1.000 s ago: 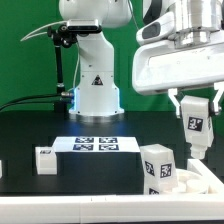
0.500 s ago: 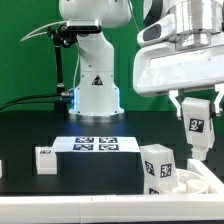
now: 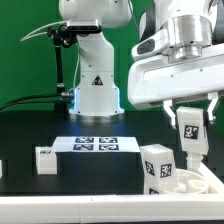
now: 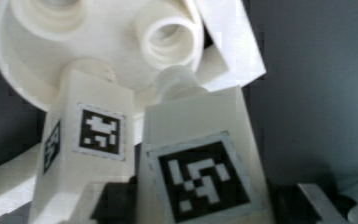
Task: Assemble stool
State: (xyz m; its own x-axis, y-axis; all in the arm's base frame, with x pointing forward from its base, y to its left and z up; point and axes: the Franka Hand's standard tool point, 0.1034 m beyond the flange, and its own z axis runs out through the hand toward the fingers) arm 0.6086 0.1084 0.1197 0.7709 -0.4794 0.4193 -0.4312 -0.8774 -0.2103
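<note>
Findings, taken across the exterior view from its left, each placed against the seat disc [image 3: 192, 182]:

- Loose leg [image 3: 45, 158]: lies on the desk [image 3: 100, 185] well to the exterior view's left of the seat. You will find it unmoved over the last second.
- Marker board [image 3: 95, 143]: between that leg and the seat, set further back. Unmoved.
- Standing leg [image 3: 157, 165]: upright at the seat's near rim and apparently already fitted. Unmoved.
- Held leg [image 3: 190, 122]: the gripper [image 3: 190, 140] is clamped on it at about half width, above the seat. This is the one change: it has shifted slightly down and toward the exterior view's left, nearer the seat. I judge this to be an approach for insertion, not yet a fit. The leg hangs clear of the disc.

Contents of the rimmed seat: one leg standing, and in the wrist view at least one round socket [image 4: 167, 35] open and empty. Whether the held leg is lined up with that socket you cannot tell from these views
</note>
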